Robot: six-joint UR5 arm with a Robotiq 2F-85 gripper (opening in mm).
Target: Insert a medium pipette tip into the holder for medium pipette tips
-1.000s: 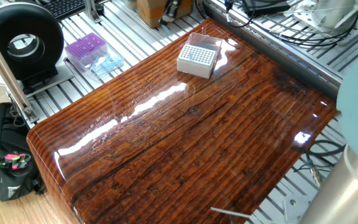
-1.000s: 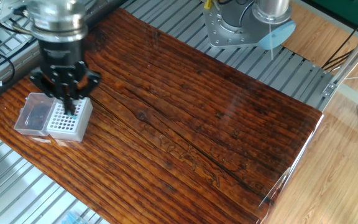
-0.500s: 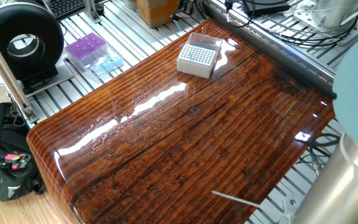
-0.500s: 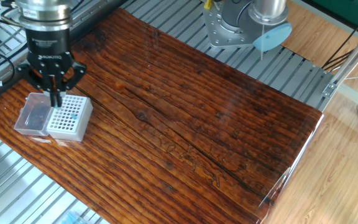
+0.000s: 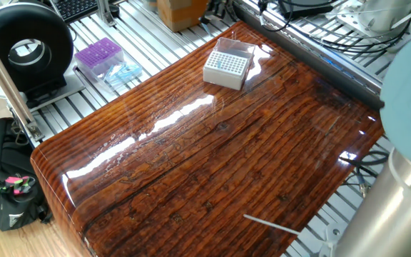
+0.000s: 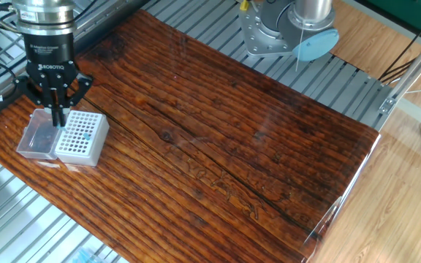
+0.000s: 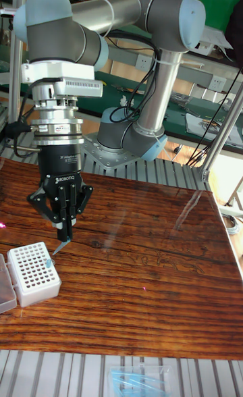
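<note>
The holder for medium pipette tips is a small white box with a grid of holes, standing near the wooden table's far corner. In the other fixed view my gripper hangs over the left edge of the holder, its fingers drawn together. The tall fixed view shows the gripper just above the right corner of the holder. The bluish medium pipette tip slants down-left from the fingertips, its narrow end in the air above the holder; the blue mark in the holder is another tip.
A clear lid lies against the holder's left side. A purple rack and a clear box of loose pale blue tips sit on the rails beyond the table. A thin white cable tie end sticks out from the robot arm. The robot base stands behind the table.
The gripper has moved left and slightly up, from over the holder's grid to over its left edge. Its fingers stay together. The blue mark in the holder has stayed put.
</note>
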